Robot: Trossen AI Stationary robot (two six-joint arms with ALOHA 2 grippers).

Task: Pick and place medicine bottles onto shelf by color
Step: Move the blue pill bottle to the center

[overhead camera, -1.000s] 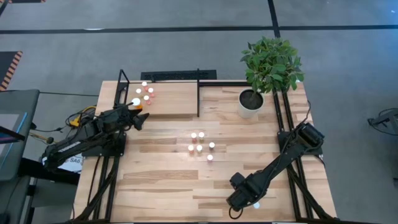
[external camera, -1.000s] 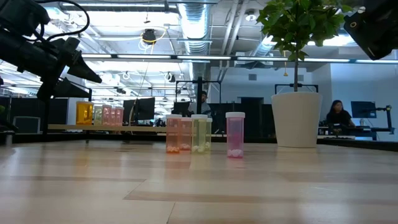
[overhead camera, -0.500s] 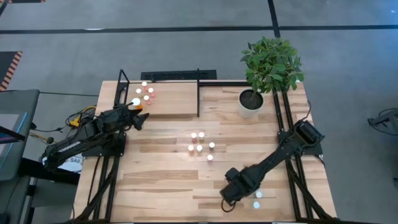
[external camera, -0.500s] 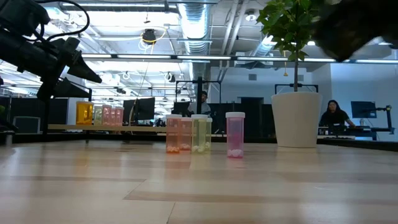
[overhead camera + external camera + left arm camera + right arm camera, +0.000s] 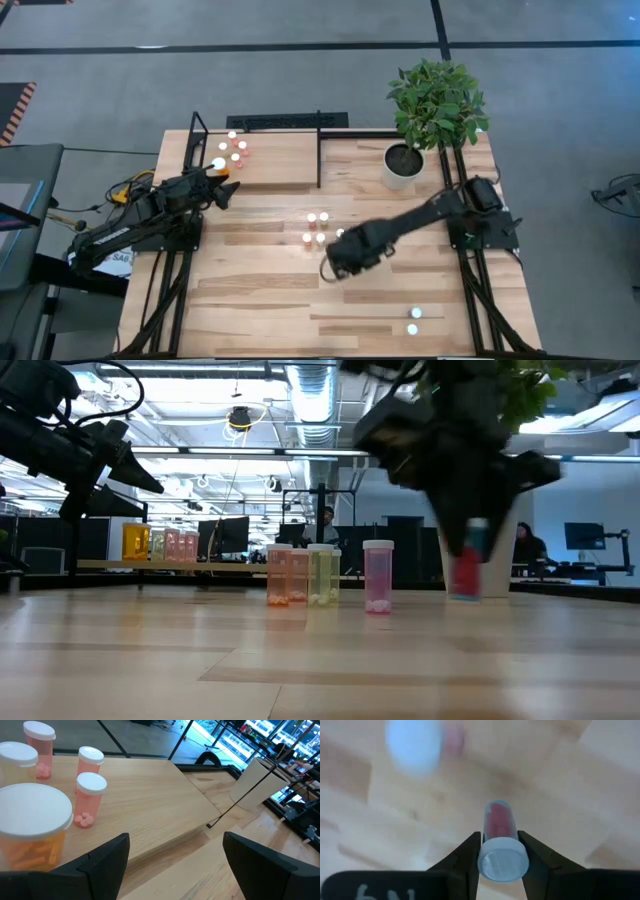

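My right gripper [image 5: 332, 268] hangs over the table's middle, shut on a white-capped bottle with red contents [image 5: 498, 822], which shows blurred in the low view [image 5: 466, 568]. Beside it several medicine bottles [image 5: 318, 228] stand upright on the tabletop, pink, orange and yellowish in the low view [image 5: 320, 574]. The shelf [image 5: 280, 160] lies at the far left, with several bottles [image 5: 235, 150] standing on its board. My left gripper [image 5: 175, 870] waits open at the shelf's near left corner, next to a wide orange bottle [image 5: 31, 837]. My right gripper pinches the bottle's cap end [image 5: 489, 854] between its two fingers, one on each side. The fingers come from above, pointing down. The bottle hangs upright below them, clear of the tabletop.
A white pot [image 5: 403, 166] with a leafy plant [image 5: 438, 100] stands at the far right. Two more bottles [image 5: 414, 320] stand near the front right. Black uprights [image 5: 318, 150] frame the shelf, and black rods run along the table's sides.
My right gripper has swung from the near right of the table toward its middle and the cluster of bottles, carrying the red bottle clear of the top. Two bottles at the front right that it covered now show.
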